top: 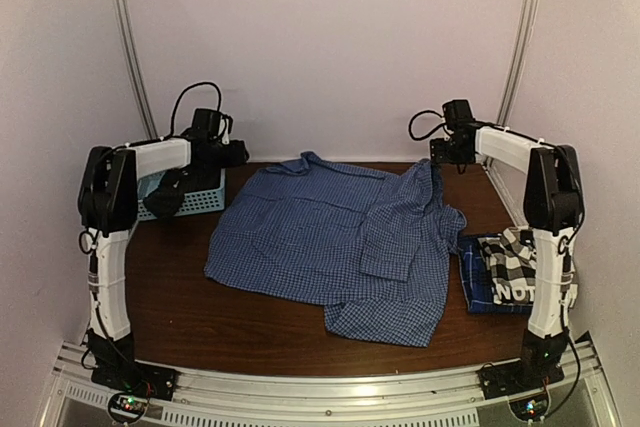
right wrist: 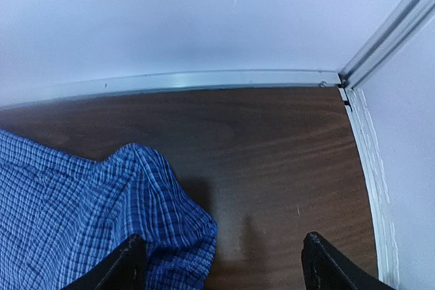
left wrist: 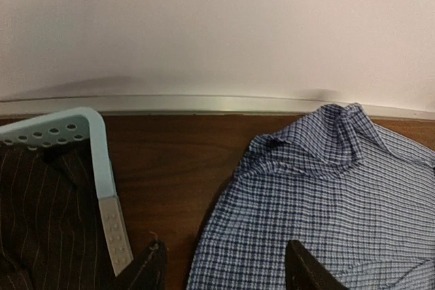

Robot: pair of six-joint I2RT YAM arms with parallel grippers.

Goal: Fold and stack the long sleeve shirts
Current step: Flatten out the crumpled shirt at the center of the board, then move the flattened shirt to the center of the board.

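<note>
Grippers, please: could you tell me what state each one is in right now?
Left gripper: open, jaws apart, holding nothing.
Right gripper: open, jaws wide, holding nothing.

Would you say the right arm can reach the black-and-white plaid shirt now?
Probably yes: the black-and-white plaid shirt lies uncovered on that arm's side, and the right gripper is open and empty.

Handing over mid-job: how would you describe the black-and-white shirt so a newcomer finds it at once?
Start at the wooden table and go to its right edge, just past the big blue check shirt spread across the middle. There, the black-and-white shirt lies on top of a darker blue plaid shirt. Its large plaid and white lettering set it apart.
</note>
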